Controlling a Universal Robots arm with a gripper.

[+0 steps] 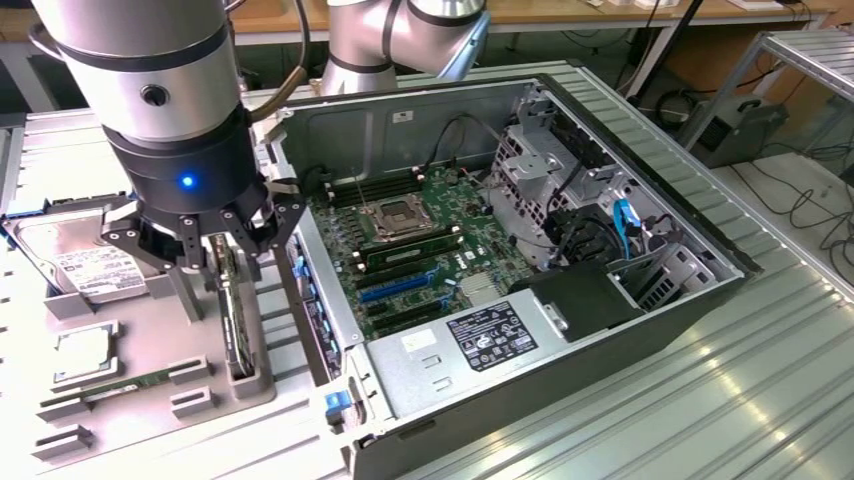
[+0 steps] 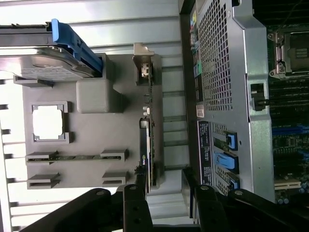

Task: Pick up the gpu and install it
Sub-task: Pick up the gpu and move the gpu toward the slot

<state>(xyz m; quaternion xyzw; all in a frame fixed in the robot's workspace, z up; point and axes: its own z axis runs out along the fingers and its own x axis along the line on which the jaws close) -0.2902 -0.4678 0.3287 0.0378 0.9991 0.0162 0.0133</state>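
GPU (image 1: 238, 322) stands on its long edge in a slot along the edge of the grey moulded tray (image 1: 140, 345) nearest the computer case (image 1: 400, 100). It is a thin black board with a pale metal bracket at one end. The gripper (image 1: 230, 250) hangs just over it, its black jointed fingers spread wide and holding nothing. The likely trouble is a finger landing on the card's narrow top edge or pinching off-centre, so the slim, smooth-faced card could tilt, jam in its slot or slip.
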